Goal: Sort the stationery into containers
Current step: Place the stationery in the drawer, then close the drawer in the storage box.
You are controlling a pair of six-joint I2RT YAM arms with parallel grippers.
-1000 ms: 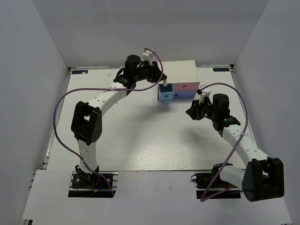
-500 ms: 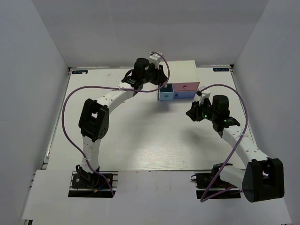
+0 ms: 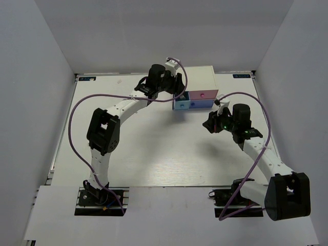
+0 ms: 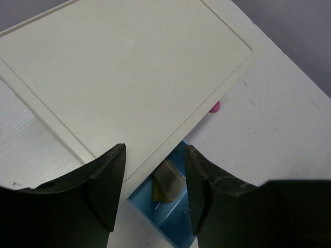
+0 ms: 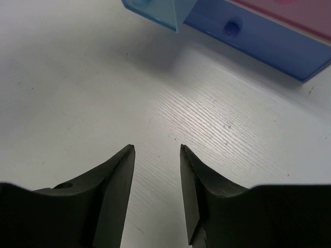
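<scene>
left tool above eraser in drawer

No legible text or labels.

L claw jaws apart over white box, tan block in open blue drawer, pink knob beyond

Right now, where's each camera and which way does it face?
Top: fixed above and behind the robot, looking down; table, left arm, right arm, drawer box.
Left wrist: over the box, facing down; own fingers, open blue drawer, tan block.
Right wrist: low over the table, facing drawer fronts; own fingers.
Shared: both wrist views show the blue drawer.
</scene>
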